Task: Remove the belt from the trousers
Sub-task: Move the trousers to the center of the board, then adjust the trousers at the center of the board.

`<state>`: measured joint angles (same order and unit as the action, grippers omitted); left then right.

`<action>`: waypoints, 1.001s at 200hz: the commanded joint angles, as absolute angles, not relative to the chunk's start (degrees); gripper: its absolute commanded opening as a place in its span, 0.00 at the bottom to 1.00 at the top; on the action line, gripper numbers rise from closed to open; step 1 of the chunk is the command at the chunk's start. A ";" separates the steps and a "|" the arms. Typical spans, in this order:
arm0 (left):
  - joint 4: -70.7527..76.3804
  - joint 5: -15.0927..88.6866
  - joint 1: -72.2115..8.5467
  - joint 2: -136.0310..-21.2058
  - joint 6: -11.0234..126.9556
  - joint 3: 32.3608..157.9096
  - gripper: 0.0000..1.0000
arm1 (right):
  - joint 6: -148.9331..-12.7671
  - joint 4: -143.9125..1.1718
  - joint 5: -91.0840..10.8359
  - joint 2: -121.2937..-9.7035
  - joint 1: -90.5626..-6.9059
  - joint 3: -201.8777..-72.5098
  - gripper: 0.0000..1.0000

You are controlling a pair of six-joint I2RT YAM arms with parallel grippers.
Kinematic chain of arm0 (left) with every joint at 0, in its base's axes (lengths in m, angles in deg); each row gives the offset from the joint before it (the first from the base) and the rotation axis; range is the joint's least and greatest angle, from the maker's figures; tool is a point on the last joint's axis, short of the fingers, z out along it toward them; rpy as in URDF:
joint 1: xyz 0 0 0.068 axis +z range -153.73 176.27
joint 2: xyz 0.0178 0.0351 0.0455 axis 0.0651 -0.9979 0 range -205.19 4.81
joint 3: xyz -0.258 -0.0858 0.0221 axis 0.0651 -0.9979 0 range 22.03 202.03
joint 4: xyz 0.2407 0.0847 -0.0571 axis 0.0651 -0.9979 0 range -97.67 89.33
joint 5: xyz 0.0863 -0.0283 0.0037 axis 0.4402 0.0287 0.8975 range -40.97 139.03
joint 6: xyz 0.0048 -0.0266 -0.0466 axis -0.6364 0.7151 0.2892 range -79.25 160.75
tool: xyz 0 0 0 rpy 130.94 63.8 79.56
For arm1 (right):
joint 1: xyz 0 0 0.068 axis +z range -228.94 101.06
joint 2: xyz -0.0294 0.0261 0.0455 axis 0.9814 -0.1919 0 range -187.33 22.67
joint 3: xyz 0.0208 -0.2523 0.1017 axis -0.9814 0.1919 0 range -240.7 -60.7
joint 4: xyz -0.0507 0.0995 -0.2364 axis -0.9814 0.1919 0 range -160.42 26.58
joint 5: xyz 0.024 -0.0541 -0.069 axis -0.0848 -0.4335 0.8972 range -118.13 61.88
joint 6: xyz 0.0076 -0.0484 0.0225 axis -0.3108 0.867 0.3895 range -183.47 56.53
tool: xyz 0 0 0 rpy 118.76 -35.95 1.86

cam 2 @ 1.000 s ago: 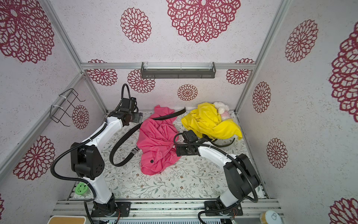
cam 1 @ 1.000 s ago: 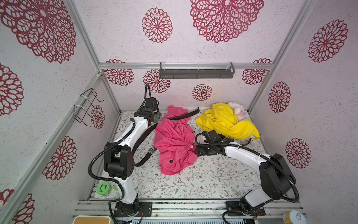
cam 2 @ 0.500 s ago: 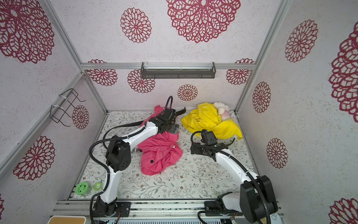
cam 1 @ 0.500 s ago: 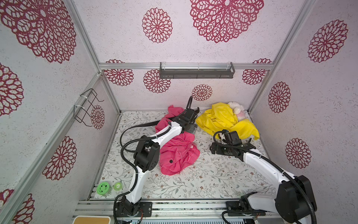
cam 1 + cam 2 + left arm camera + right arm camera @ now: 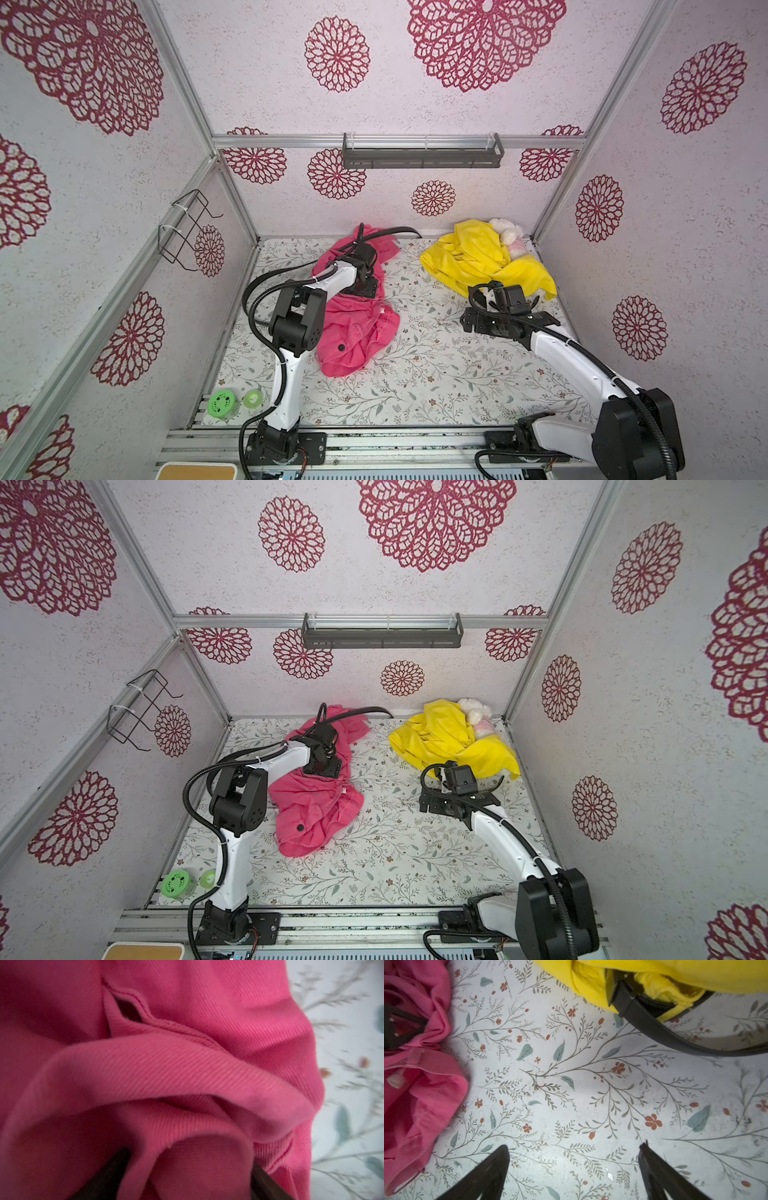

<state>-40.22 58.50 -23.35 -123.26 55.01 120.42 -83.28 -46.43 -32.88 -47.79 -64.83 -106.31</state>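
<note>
Atop the pink trousers (image 5: 357, 328), the left gripper (image 5: 188, 1157) straddles a fold, jaws wide (nothing pinched yet); the belt (image 5: 397, 228) runs crosswise just beyond it.

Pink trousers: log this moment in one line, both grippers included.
left gripper: on pink trousers, fold between fingers, grip unclear; right gripper: open over table; belt: end sticking out of trousers

We find bare mat (image 5: 415, 374) at the near right, and a clear lane running far between the trousers (image 5: 357, 332) on the left and the yellow cloth (image 5: 478, 257), which fills the far right corner. Green lids (image 5: 222, 403) sit near left.
</note>
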 commanded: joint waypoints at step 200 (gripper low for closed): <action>-32.04 57.20 -28.43 -100.96 61.74 110.05 0.98 | -78.23 -53.09 -39.55 -86.60 -72.26 -131.30 0.41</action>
